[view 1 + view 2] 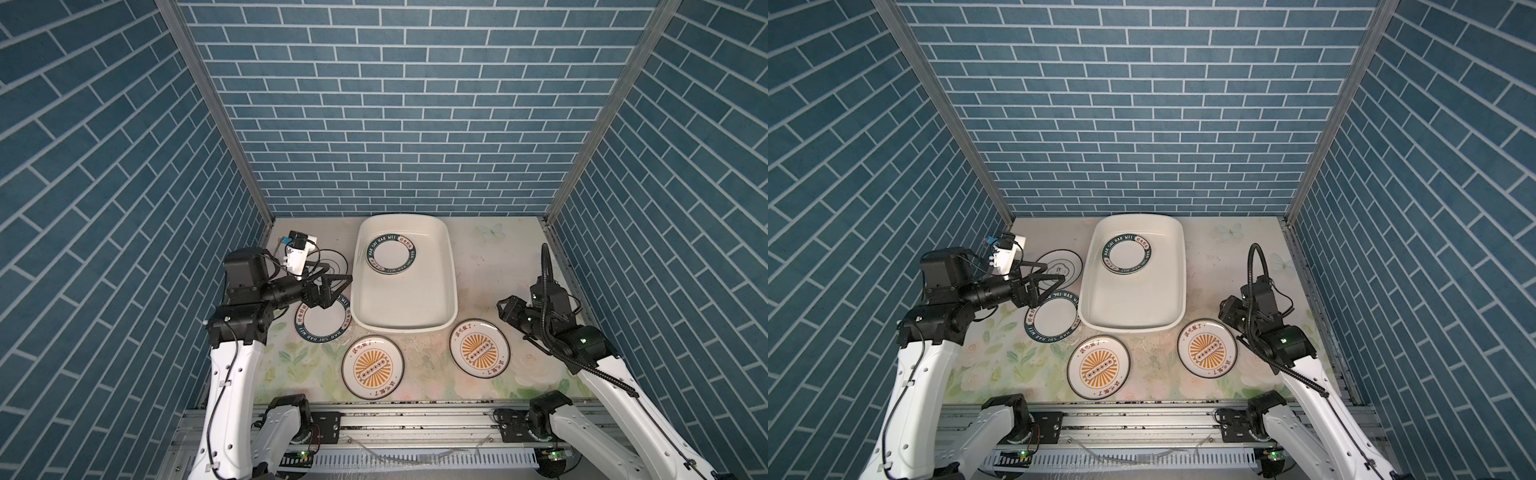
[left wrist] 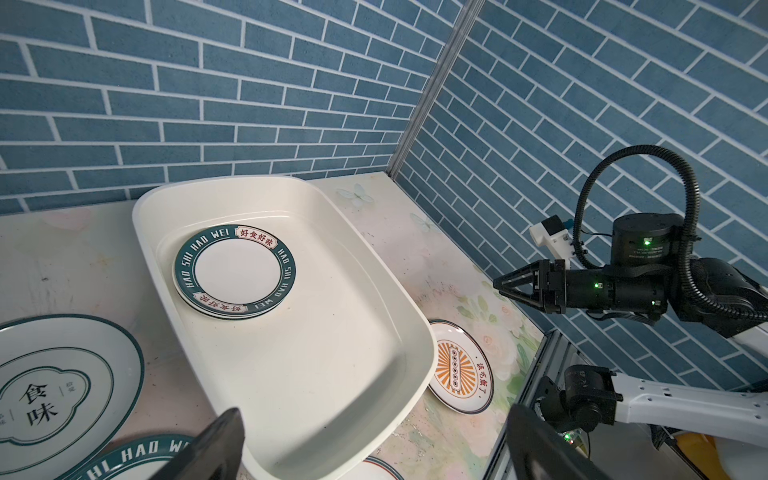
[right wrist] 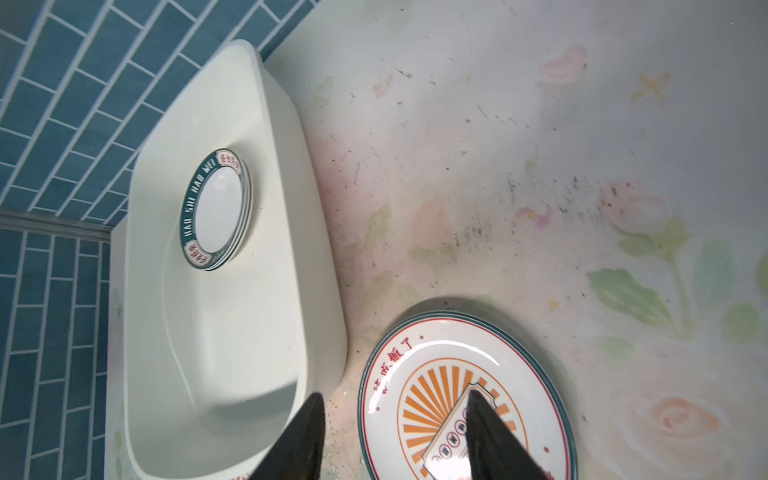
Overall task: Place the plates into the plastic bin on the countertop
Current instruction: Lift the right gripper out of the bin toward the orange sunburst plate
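The left gripper [image 1: 334, 291], jaws wide and empty, hovers over the green plate [image 1: 324, 324] lying just beside the bin [image 1: 452, 270], holding still high above the table. The right gripper [image 3: 395, 397], jaws apart and holding nothing, hangs over the edge of a sunburst plate [image 3: 536, 395] on the table [image 3: 498, 145]. A stack [image 1: 390, 257] lies at the bin's far end, leaving the near half free for more.
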You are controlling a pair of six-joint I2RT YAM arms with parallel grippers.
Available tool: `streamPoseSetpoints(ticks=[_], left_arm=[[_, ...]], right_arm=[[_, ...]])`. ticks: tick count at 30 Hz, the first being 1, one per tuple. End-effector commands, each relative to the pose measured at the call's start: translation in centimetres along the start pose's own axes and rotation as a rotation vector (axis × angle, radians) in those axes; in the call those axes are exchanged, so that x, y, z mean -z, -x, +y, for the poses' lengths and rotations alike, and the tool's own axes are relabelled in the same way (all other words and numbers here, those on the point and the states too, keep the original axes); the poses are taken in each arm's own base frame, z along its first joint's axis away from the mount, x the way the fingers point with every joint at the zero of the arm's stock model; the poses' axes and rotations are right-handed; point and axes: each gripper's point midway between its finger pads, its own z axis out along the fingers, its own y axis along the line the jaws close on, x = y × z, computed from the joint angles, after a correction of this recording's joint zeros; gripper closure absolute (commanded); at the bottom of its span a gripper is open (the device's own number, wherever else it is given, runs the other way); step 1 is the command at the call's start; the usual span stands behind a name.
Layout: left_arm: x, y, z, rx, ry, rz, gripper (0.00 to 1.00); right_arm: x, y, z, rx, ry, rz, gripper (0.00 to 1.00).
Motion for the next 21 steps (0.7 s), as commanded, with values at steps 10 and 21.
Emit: streamPoseSetpoints(ticks=[10, 21], left_arm=[[-0.3, -0.2, 0.2, 0.021, -0.02, 0.004, 0.01], [-0.6, -0.2, 0.4, 0.048, -0.03, 0.011, 0.0]], right_arm=[[-1.3, -6.7, -6.9, -0.158, -0.179, 0.2, 0.45], [-0.1, -10.3, -9.9, -0.21, -0.232, 0.277, 0.44]])
